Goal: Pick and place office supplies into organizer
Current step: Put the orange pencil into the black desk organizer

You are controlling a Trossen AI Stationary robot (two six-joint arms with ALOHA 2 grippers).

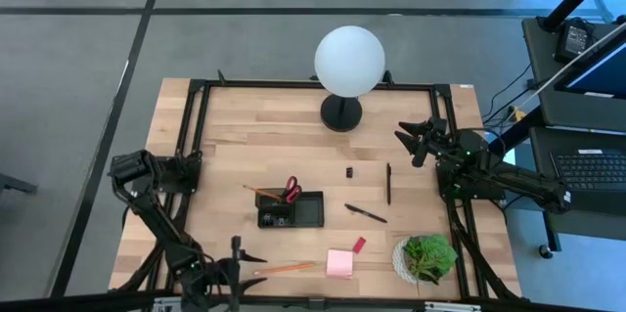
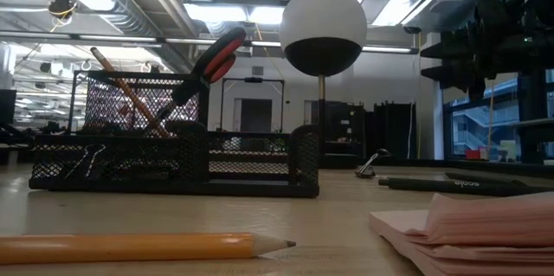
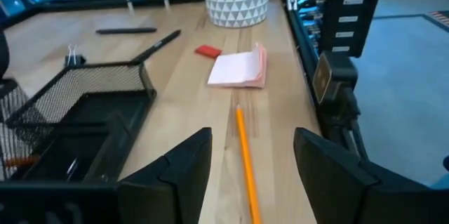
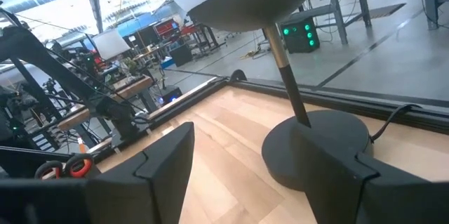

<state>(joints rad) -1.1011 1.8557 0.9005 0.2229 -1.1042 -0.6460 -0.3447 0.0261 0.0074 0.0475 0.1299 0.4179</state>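
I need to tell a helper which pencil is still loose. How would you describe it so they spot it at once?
Start at the black organizer in the middle of the table. From there go toward the table's front edge: the loose pencil lies flat on the wood, just left of the pink sticky pad. The other pencil stands tilted in the organizer beside the scissors.

Far across the table (image 1: 245,116) from my left hand stands the white globe lamp (image 1: 348,60); the potted plant (image 1: 427,256) sits nearer.
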